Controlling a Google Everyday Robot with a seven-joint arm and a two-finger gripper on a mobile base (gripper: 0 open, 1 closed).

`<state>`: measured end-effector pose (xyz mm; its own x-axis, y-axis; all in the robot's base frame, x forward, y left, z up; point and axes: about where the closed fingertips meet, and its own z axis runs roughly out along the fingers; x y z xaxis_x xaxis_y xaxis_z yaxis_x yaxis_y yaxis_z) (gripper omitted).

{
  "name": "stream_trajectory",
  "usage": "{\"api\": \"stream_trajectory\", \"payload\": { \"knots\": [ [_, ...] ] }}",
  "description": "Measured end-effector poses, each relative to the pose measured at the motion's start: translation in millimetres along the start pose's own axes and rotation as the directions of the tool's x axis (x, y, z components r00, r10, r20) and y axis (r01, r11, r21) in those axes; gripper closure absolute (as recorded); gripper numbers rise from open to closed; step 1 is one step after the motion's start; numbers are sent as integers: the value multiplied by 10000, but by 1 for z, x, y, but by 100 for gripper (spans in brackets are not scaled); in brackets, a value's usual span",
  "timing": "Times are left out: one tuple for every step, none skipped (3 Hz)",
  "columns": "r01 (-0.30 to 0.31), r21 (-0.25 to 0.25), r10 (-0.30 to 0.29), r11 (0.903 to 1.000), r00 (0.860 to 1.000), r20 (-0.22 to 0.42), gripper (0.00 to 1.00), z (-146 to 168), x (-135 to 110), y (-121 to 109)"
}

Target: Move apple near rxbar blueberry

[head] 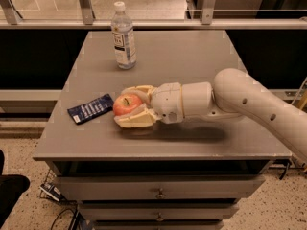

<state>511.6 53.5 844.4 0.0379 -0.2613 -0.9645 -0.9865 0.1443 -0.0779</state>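
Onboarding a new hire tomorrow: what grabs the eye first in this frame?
The big white arm reaches in from the right across the grey table, its gripper closed around a red apple near the front left. Just left of the apple lies the dark blue rxbar blueberry, very close to it. A clear water bottle stands upright at the back left.

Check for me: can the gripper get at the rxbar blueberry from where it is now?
Probably not. The gripper, shut on the apple, is close beside the rxbar blueberry, with the apple between them. The water bottle stands well back, out of the way.
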Motion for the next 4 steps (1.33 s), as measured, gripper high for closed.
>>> {"api": "stream_trajectory", "payload": {
  "knots": [
    [0, -1, 0, 10000, 10000, 0, 59, 0, -1, 0],
    [1, -3, -1, 10000, 10000, 0, 36, 0, -2, 0],
    [2, -6, -2, 10000, 10000, 0, 12, 0, -2, 0],
    [0, -7, 0, 10000, 10000, -1, 0, 0, -2, 0]
  ]
}}
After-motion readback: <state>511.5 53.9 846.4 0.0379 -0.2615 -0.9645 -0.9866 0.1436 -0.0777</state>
